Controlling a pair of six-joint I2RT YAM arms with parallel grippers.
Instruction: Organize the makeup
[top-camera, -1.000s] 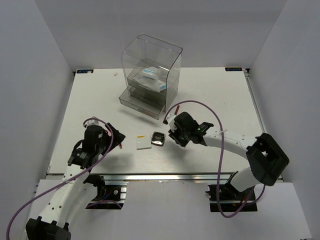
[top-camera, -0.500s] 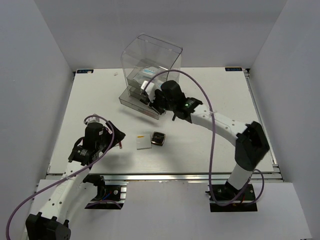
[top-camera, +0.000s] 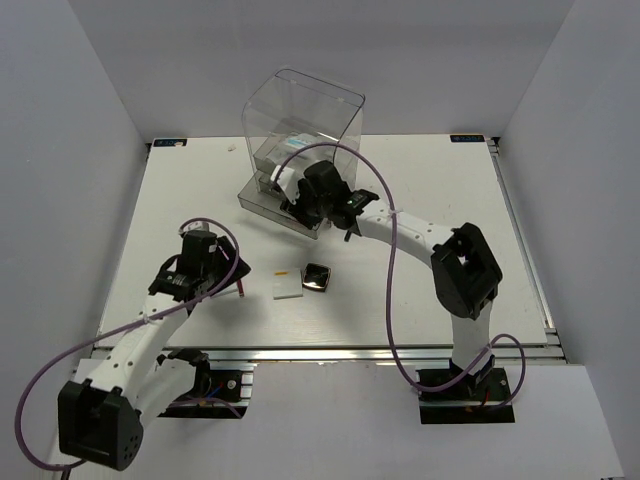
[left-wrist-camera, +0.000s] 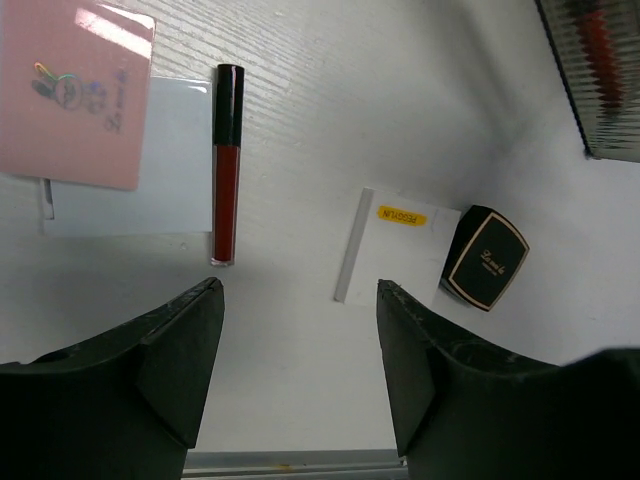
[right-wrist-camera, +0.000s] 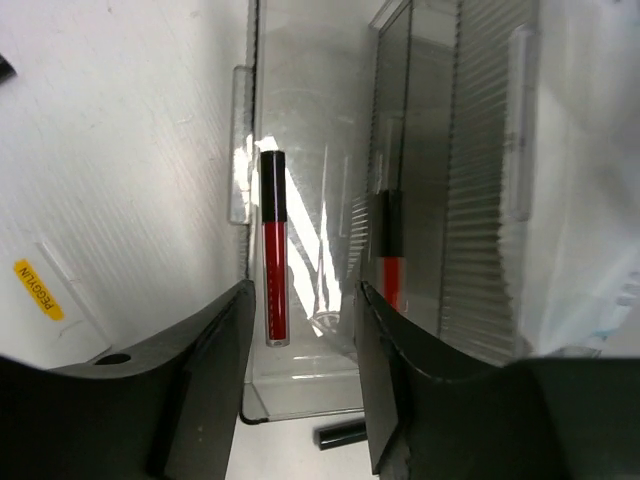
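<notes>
Red stick (left-wrist-camera: 226, 165), pink pad (left-wrist-camera: 72, 95), black compact (left-wrist-camera: 486, 257)

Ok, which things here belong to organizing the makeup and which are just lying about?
Job: loose lip gloss, stored lip gloss, black compact, pink pad, white pad beneath it, labelled white pad.
Not makeup: clear drawer box, only the container.

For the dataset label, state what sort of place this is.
Likely a robotics lab test cell: plain white walls box in a white table, two robot arms are bolted at its near edge, and a clear drawer box and a few makeup pieces are staged.
</notes>
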